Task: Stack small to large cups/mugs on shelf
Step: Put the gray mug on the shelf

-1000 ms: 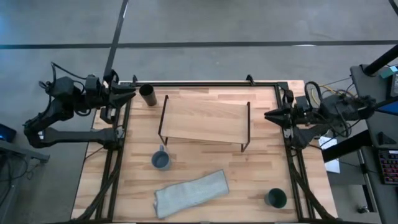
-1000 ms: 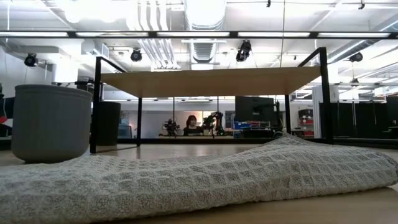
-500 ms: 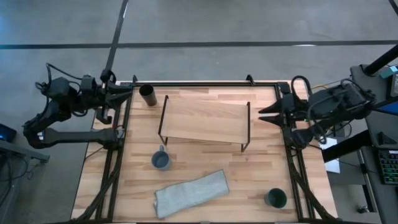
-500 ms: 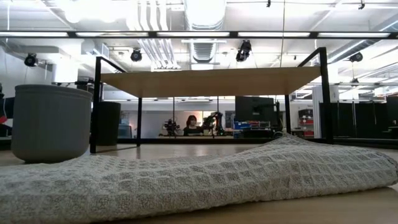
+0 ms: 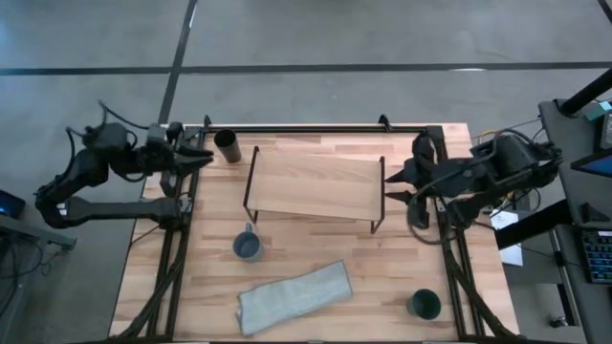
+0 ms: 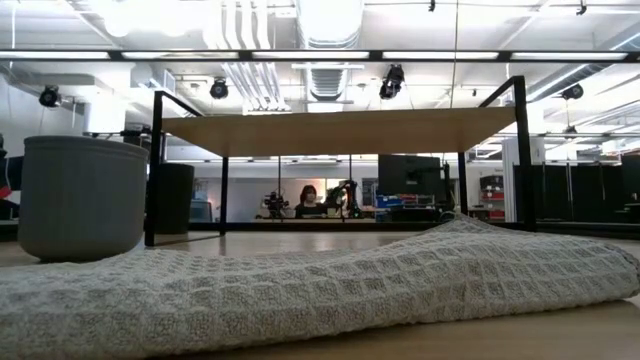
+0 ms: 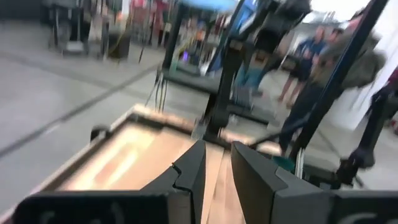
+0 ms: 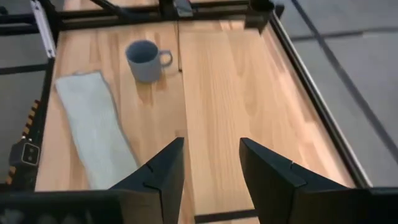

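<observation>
From above, the shelf (image 5: 314, 185) stands bare in the middle of the table, long axis running left to right, so no cup is placed yet; this looks like the opening reach. The black cup (image 5: 227, 145) stands upright off the shelf's far-left corner, the grey-blue mug (image 5: 248, 246) just off its near-left corner with its handle pointing toward the shelf, and the teal-green cup (image 5: 424, 305) near the near-right corner. A folded towel (image 5: 294, 296) lies near the front. The left gripper (image 5: 203, 156) hovers just left of the black cup; the right gripper (image 5: 392, 182) is at the shelf's right end, fingers spread.

At table level, the towel fills the foreground, the mug stands left, the shelf behind.

The left wrist view shows its jaws slightly apart, empty.

The right wrist view shows jaws partly open over the shelf, mug beyond. Next, an arm must descend on the smallest cup.
</observation>
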Motion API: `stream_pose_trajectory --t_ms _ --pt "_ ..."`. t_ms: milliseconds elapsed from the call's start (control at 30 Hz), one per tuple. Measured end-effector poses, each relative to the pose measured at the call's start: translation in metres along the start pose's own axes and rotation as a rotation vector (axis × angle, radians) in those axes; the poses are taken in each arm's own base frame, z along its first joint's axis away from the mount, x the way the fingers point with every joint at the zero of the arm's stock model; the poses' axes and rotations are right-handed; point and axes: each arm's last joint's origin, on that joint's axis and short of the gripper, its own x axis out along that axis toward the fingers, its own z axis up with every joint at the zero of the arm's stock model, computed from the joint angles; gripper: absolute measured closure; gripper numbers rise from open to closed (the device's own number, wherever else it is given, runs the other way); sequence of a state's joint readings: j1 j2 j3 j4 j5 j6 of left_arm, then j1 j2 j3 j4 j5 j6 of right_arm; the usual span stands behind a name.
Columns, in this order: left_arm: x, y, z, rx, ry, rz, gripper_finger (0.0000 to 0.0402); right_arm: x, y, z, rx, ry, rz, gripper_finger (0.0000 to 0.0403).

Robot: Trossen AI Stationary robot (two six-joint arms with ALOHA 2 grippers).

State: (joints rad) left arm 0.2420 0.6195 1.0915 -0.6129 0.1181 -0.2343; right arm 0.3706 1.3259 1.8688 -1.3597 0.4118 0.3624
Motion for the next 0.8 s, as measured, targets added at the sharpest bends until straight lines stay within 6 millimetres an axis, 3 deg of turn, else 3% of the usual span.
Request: stream_pose_trajectory --t_ms 233,500,733,800 --pt "0.004 0.004 -0.007 0.012 0.224 0.102 0.0338 0.012 0.009 0.009 0.024 0.022 -0.009 0.0255" --pt "0.006 0.010 -0.002 0.111 0.434 0.371 0.0338 0.022 0.016 0.016 0.019 0.032 -0.013 0.0255" --pt "0.036 0.016 -0.012 0.150 0.734 0.394 0.0338 0.027 0.019 0.016 0.034 0.038 -0.015 0.0255" --pt "0.047 0.016 -0.015 0.116 0.790 0.327 0.0338 0.029 0.019 0.015 0.036 0.045 -0.019 0.0255"
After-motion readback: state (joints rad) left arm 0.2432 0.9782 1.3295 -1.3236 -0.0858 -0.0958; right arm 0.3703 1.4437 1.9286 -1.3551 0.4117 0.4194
